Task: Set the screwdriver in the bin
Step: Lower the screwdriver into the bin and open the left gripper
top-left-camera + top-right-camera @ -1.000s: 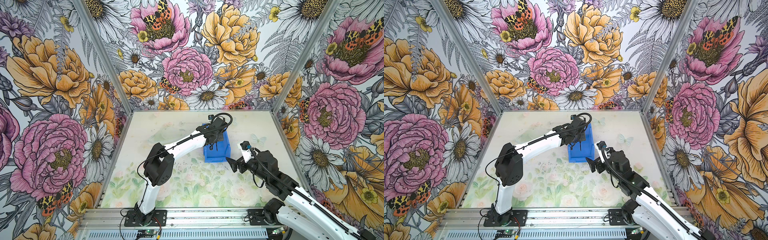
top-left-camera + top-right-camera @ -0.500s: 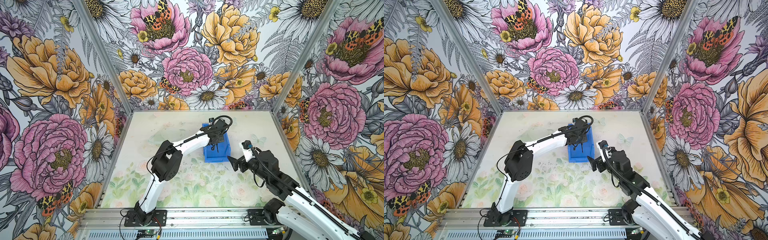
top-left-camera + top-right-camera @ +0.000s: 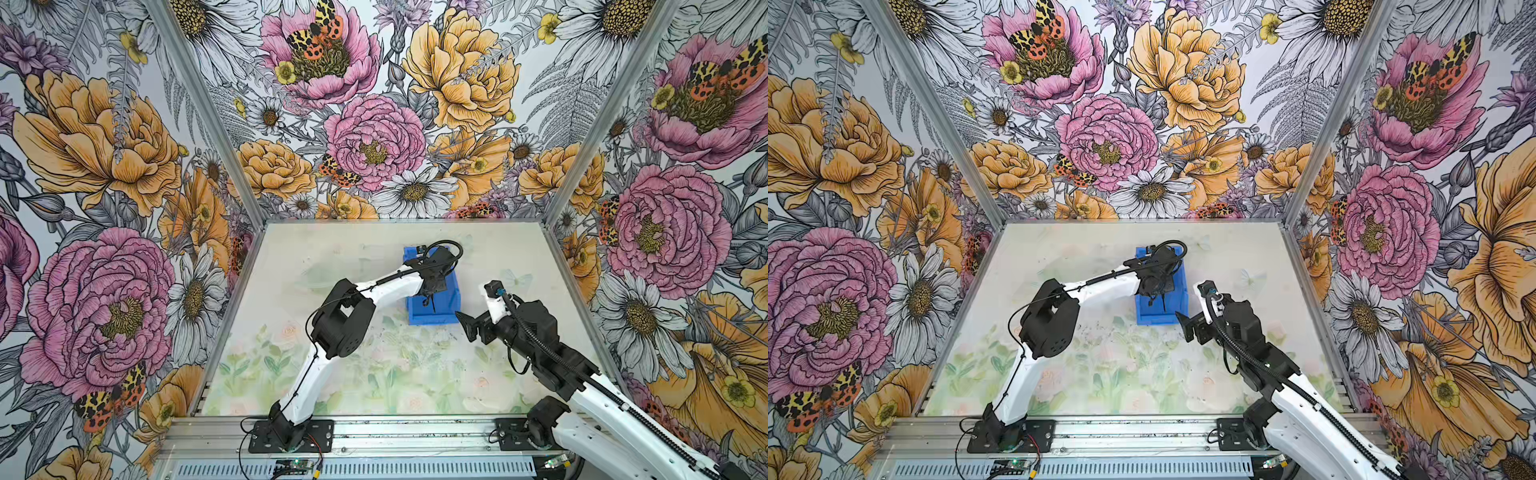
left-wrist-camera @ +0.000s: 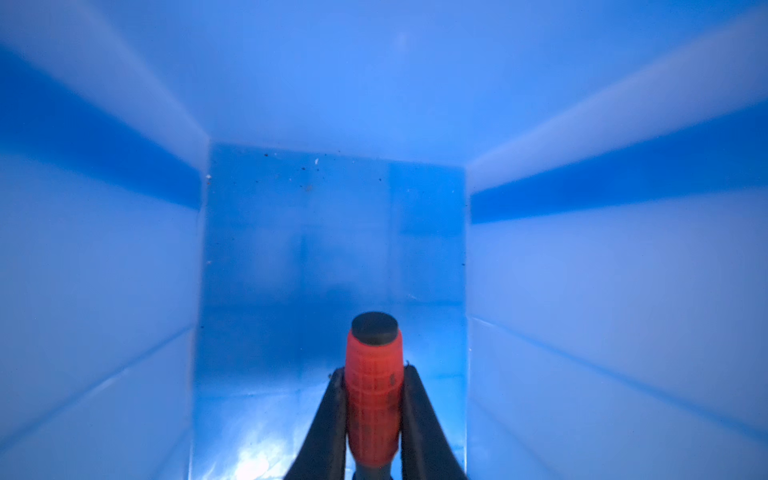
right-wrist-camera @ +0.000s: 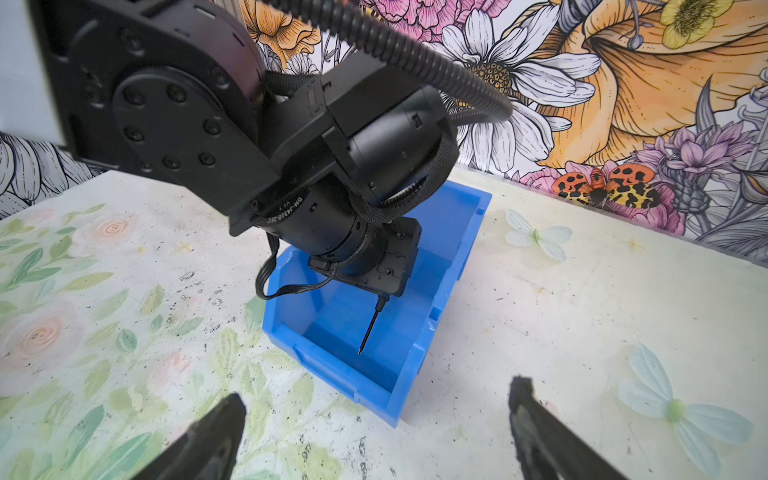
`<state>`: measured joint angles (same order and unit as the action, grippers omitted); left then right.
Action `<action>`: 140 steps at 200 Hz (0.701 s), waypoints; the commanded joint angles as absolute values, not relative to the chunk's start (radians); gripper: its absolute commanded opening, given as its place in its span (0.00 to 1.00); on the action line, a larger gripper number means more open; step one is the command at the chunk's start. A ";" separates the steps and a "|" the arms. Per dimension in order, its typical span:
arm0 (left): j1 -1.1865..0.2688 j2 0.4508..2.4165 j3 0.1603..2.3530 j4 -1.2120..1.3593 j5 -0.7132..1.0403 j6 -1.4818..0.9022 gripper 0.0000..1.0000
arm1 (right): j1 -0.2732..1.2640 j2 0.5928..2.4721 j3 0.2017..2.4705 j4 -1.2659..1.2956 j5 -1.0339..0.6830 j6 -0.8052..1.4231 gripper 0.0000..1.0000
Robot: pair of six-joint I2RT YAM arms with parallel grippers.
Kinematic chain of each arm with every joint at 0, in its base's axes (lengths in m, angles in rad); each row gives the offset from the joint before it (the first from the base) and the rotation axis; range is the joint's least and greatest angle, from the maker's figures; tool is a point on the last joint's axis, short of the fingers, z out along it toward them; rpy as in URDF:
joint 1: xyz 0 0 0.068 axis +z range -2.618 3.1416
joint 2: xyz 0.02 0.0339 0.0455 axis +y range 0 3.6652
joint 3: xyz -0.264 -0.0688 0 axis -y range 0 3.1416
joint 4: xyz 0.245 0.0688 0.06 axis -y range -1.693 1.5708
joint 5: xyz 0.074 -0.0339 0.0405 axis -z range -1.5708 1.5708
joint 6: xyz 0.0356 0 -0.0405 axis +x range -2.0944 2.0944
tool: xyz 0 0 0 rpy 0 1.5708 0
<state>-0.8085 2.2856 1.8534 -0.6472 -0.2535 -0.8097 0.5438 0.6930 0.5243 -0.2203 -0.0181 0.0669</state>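
On the left, the left jaws are squeezed tight on the screwdriver (image 4: pixel 374 395). They pinch its red handle from both sides, and the black cap pokes out past their tips. They hang down inside the bin (image 4: pixel 623 291), with blue walls all round. The screwdriver's thin shaft slants down toward the bin floor; I can't tell whether it touches. The bin sits on the desk (image 3: pixel 332 257). Seen from above, the right jaws are at about 4 o'clock from it, gaping wide and holding nothing.

Both top views are bright, even and sharp, whereas the left wrist view inside the bin (image 4: pixel 104 270) is hazy blue (glare at seven o'clock, walls blurred).
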 commanded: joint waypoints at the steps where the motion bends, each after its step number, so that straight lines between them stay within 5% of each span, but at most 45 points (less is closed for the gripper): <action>1: -0.800 2.309 1.881 -0.643 -0.240 -0.825 0.00 | 0.539 0.687 0.511 -0.204 -0.005 0.080 0.99; 140: -0.799 2.379 1.889 -0.664 -0.225 -0.828 0.14 | 0.525 0.695 0.508 -0.202 -0.005 0.084 0.99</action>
<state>-0.8074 2.3455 1.8797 -0.6533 -0.2443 -0.8135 0.5304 0.6952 0.5133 -0.2203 -0.0181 0.0711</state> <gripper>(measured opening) 0.199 0.995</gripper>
